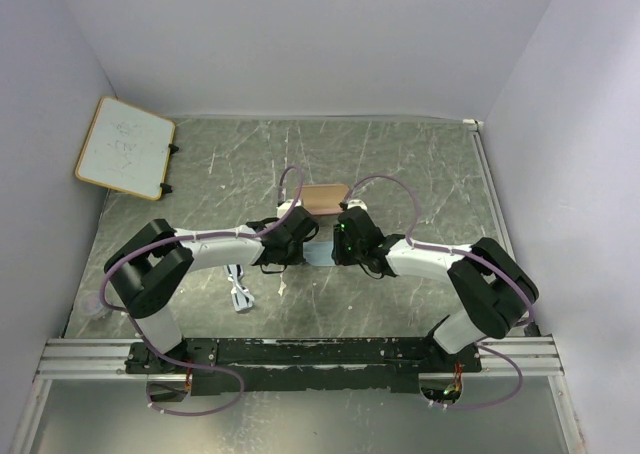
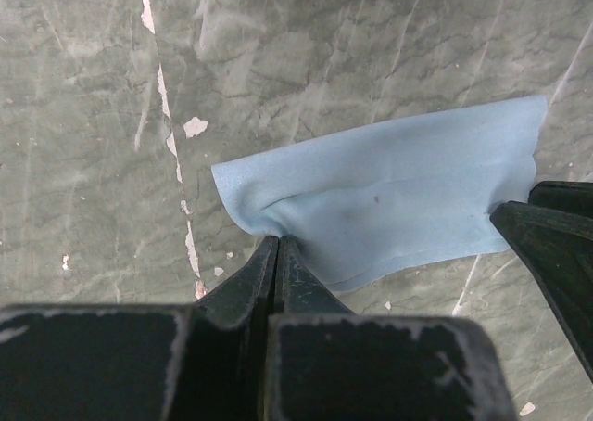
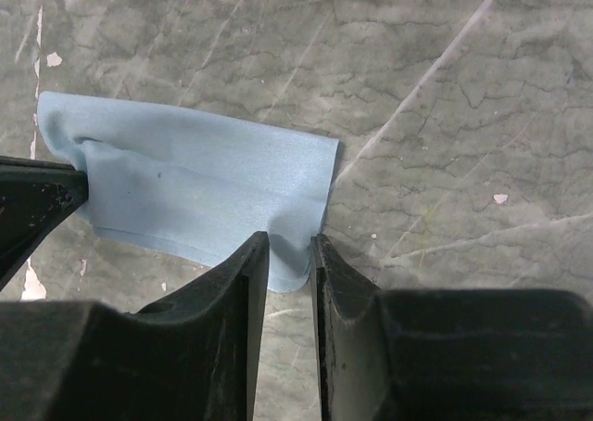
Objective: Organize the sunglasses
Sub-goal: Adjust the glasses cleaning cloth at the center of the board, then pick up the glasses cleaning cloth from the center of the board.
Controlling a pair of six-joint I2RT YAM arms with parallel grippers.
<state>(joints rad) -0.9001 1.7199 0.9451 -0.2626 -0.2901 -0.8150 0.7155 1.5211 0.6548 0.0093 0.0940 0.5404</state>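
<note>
The white-framed sunglasses (image 1: 238, 288) lie on the table beside the left arm, apart from both grippers. A light blue cloth (image 1: 318, 255) lies between the two grippers at the table's middle. My left gripper (image 2: 276, 242) is shut on the cloth's (image 2: 389, 194) near left corner, which puckers at the tips. My right gripper (image 3: 290, 238) is open by a narrow gap, its tips straddling the cloth's (image 3: 195, 184) right corner. Each gripper's fingers show at the edge of the other's wrist view. The tan-pink case (image 1: 325, 195) lies just behind the grippers.
A small whiteboard (image 1: 125, 146) leans at the back left corner. White walls close in the marbled table (image 1: 420, 164) on three sides. A metal rail (image 1: 300, 354) carries the arm bases at the near edge.
</note>
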